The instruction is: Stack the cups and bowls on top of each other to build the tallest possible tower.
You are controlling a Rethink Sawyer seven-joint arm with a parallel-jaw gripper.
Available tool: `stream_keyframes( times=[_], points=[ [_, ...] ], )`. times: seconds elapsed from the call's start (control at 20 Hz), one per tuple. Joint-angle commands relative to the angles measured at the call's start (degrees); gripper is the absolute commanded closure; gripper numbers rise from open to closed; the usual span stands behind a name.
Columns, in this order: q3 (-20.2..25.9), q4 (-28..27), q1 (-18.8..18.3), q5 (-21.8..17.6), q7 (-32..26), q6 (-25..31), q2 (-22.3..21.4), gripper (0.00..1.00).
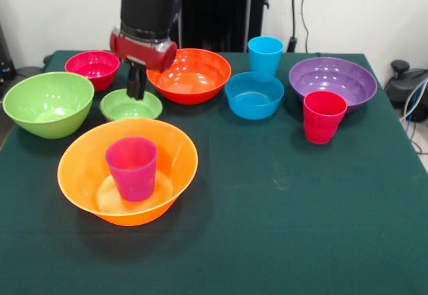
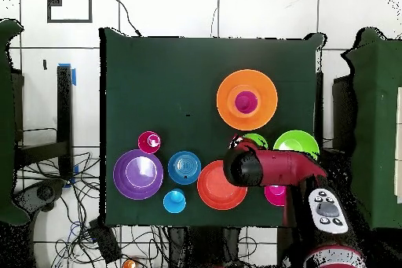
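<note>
Nearest sits the orange bowl [image 1: 128, 172], base of the tower, with the magenta cup [image 1: 132, 168] upright inside. Behind it, the gripper [image 1: 136, 86] hangs at the small green bowl's [image 1: 131, 106] far rim; its jaws are closed and empty. That bowl looks light, stiff and slick: best pinched at the rim.

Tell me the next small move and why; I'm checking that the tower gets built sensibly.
Probably lower the gripper onto the small lime green bowl and grasp its rim. It hangs right at that bowl, and so far only the purple-magenta cup stands in the large orange bowl; everything else stands separately on the table.
</note>
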Motion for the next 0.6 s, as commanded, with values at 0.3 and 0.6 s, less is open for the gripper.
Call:
stream_keyframes(
  times=[0.3,0.6],
  points=[
    [5.5,-0.7,1.2,4.4,-2.9,14.5,-7.9,1.0],
    [6.1,-0.7,0.7,5.1,-3.4,16.3,-9.1,1.0]
  ],
)
